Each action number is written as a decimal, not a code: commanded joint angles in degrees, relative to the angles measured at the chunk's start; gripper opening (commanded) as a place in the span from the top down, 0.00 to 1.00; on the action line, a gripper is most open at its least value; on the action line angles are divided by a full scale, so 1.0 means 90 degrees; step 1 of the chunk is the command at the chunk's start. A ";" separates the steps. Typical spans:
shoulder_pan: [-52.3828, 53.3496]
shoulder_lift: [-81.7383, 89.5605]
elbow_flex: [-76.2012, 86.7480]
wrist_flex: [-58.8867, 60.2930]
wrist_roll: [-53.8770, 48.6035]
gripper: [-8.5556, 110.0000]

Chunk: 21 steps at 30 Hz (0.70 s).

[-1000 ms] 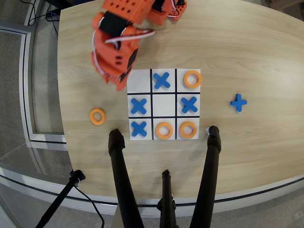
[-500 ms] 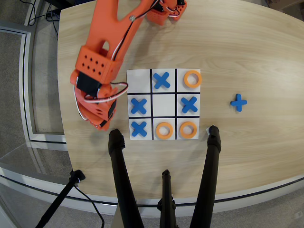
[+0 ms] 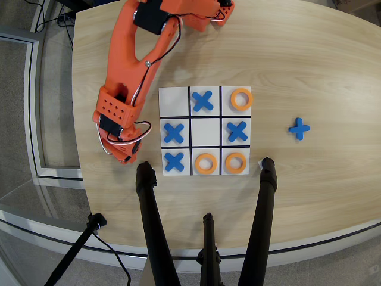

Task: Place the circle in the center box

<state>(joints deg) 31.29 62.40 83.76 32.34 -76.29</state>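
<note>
In the overhead view a white grid board point(image 3: 174, 100) lies on a wooden worktop point(image 3: 321, 71). Its center box point(image 3: 205, 131) holds nothing. Orange rings sit in the top-right cell point(image 3: 241, 99), the bottom-middle cell point(image 3: 205, 163) and the bottom-right cell point(image 3: 236, 162). Blue crosses fill the top-middle point(image 3: 203, 100), middle-left point(image 3: 173, 133), middle-right point(image 3: 237, 131) and bottom-left point(image 3: 174, 161) cells; another cross point(image 3: 299, 128) lies right of the board. The orange arm's claw point(image 3: 123, 150) rests just left of the board; its opening and any load cannot be told.

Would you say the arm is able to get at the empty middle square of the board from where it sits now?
Probably yes: the middle square is bare, and the arm sits just left of the board.
</note>
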 commanded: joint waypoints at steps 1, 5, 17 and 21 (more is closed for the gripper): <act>0.0010 -0.0098 -0.0449 -0.0068 -0.0010 0.81; 0.0068 -0.0205 -0.0537 -0.0068 -0.0010 0.82; 0.0098 -0.0215 -0.0537 0.0039 -0.0010 0.93; 0.0107 -0.0166 -0.0537 0.0039 0.0029 0.93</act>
<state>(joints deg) 31.82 60.21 81.47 32.34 -76.29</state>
